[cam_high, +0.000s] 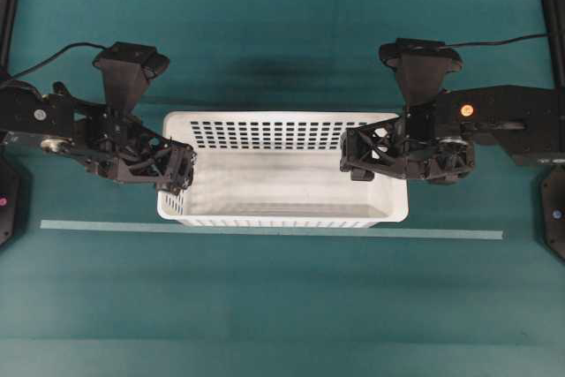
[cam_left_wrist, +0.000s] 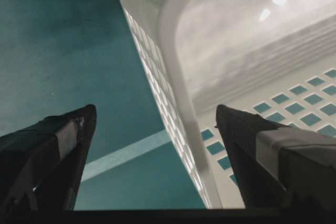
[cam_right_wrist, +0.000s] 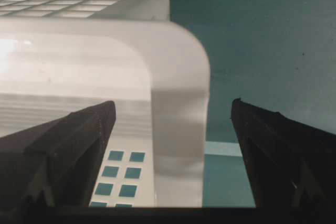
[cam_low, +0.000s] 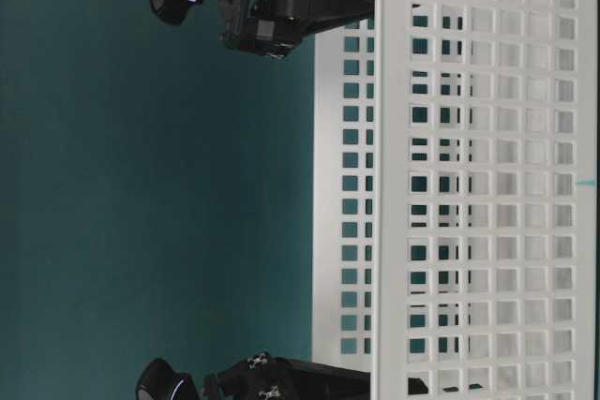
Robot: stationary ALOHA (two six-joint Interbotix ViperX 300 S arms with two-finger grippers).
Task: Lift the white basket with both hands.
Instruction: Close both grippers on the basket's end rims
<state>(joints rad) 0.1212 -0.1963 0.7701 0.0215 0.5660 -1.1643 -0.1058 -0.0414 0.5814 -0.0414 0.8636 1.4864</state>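
Fingers spread wide at both short ends of one white basket.

Both black skeletal grippers stand with fingers apart, each pair straddling an end wall without clamping it: the left gripper (cam_high: 179,176) at the left end, the right gripper (cam_high: 355,158) at the right end, one finger inside and one outside in each wrist view. Nearest the overhead view's bottom edge, one pale tape strip (cam_high: 265,229) crosses the teal tabletop (cam_high: 282,306). Just beyond it sits the large rectangular white plastic basket (cam_high: 282,183) with slotted walls, long axis left to right. Two arms reach inward, roughly level, from opposite sides.
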